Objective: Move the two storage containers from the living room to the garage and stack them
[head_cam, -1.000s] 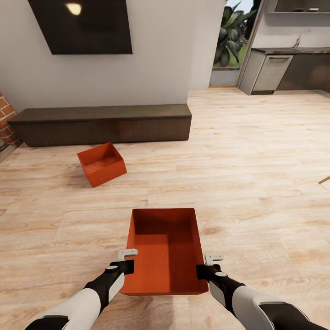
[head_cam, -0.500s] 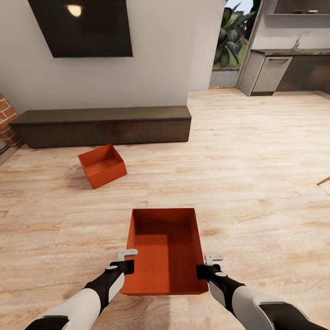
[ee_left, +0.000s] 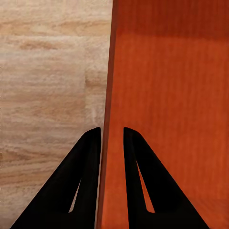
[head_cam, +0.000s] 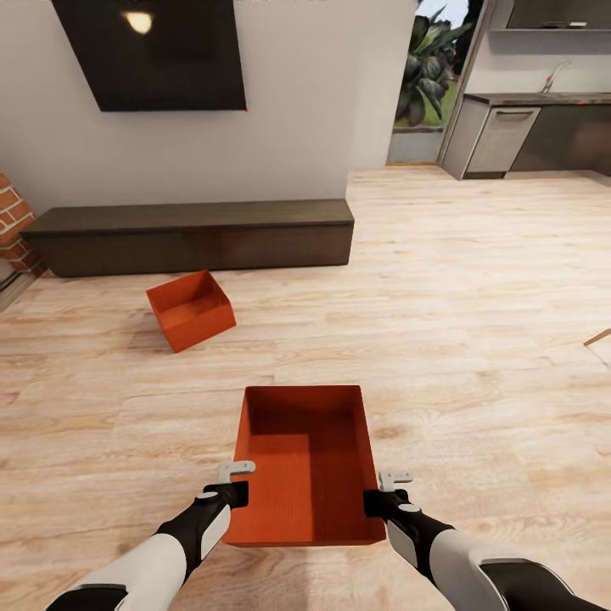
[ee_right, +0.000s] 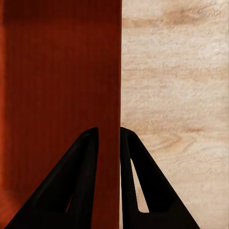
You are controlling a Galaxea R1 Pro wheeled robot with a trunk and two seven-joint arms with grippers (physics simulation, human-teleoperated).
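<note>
The robot stands in the living room holding one storage container (head_cam: 307, 462) out in front of it, above the light wood plank floor (head_cam: 475, 339). The left gripper (head_cam: 235, 480) pinches the bin's left wall, one finger inside and one outside, the fingers (ee_left: 86, 181) narrow with the orange-red wall between them. The right gripper (head_cam: 386, 490) clamps the right wall the same way, its fingers (ee_right: 138, 181) closed on the thin edge.

The second storage container (head_cam: 191, 309) sits tilted on the planks, just in front of the low dark TV bench (head_cam: 191, 233) and near its left half, well apart from the held bin.

Against a second ago, the carried bin and both grippers sit at the same place in the head view, while the bench, the far bin and the black screen (head_cam: 153, 51) on the white wall have slid slightly down and to the right, so the camera itself has shifted a little.
</note>
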